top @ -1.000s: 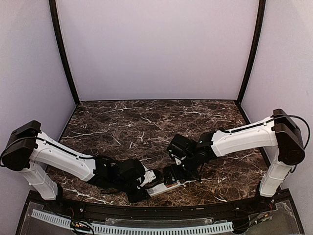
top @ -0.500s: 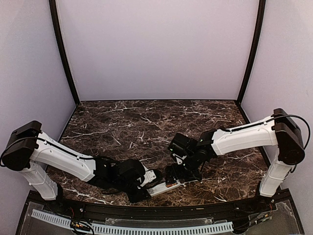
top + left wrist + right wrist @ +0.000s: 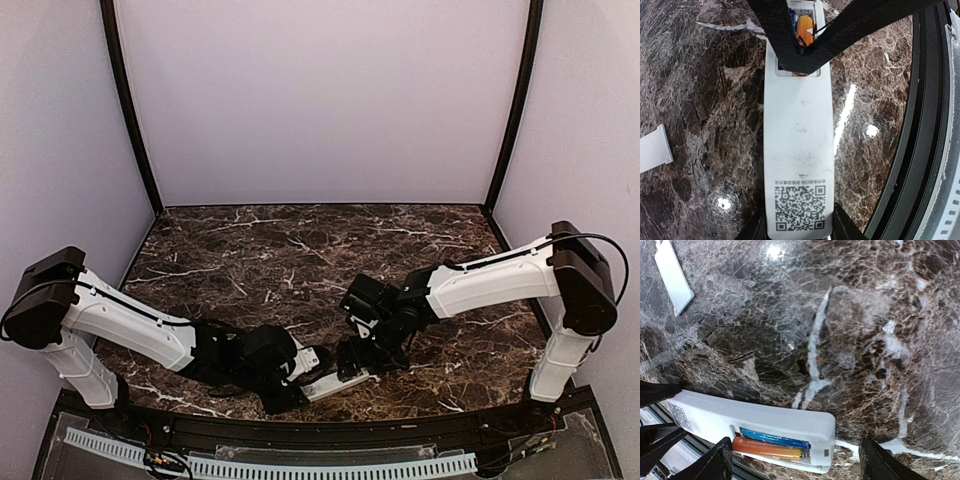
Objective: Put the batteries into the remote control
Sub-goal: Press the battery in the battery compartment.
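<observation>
The white remote control (image 3: 797, 135) lies back-up near the table's front edge, QR label toward my left wrist, and my left gripper (image 3: 799, 232) is shut on its sides at that end. Its battery bay is open at the far end. Both batteries lie side by side inside, the blue one (image 3: 772, 438) next to the orange one (image 3: 767, 449). My right gripper (image 3: 800, 465) hangs open just above that end, one finger on each side of the bay, holding nothing. In the top view the remote (image 3: 325, 383) sits between the left gripper (image 3: 300, 375) and the right gripper (image 3: 362, 362).
A loose white battery cover (image 3: 672, 277) lies flat on the dark marble beyond the remote, also seen in the left wrist view as the cover (image 3: 652, 147). The table's black front rim (image 3: 920, 125) runs close beside the remote.
My right gripper has narrowed somewhat and shifted a little left and down over the remote's battery end. The left gripper and the remote have stayed put.
</observation>
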`<state>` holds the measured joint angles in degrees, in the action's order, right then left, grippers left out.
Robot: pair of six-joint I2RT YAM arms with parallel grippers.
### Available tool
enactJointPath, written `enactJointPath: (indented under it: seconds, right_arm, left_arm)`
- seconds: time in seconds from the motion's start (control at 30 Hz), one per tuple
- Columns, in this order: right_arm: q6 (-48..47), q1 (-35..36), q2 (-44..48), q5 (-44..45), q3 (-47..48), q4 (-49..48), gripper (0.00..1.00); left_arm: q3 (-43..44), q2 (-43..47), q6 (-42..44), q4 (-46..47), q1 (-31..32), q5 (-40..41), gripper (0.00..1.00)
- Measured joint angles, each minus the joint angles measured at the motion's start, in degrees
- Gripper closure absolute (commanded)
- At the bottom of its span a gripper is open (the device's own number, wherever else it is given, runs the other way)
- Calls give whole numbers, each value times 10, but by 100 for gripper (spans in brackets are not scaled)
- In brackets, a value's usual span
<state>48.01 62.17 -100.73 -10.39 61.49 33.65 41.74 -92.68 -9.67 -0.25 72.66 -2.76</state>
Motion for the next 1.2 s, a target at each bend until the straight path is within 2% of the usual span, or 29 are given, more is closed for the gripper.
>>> enactJointPath:
  seconds: [0.37,0.53,0.7,1.07,1.2]
  right_arm:
    - [-1,0,-1,-1,-4,-9,29]
    - [0,0,-2,-3,-10,-22,40]
    - [-7,1,-2,2,-14,-23,45]
    - [-14,10,4,17,-26,-33,44]
    - [-7,18,-5,35,-24,-26,38]
  left_arm:
    - [0,0,0,0,0,0,61]
    - [0,0,0,0,0,1,61]
    - [-1,0,0,0,0,2,62]
    - [-2,0,0,2,0,3,62]
    - [-2,0,0,2,0,3,62]
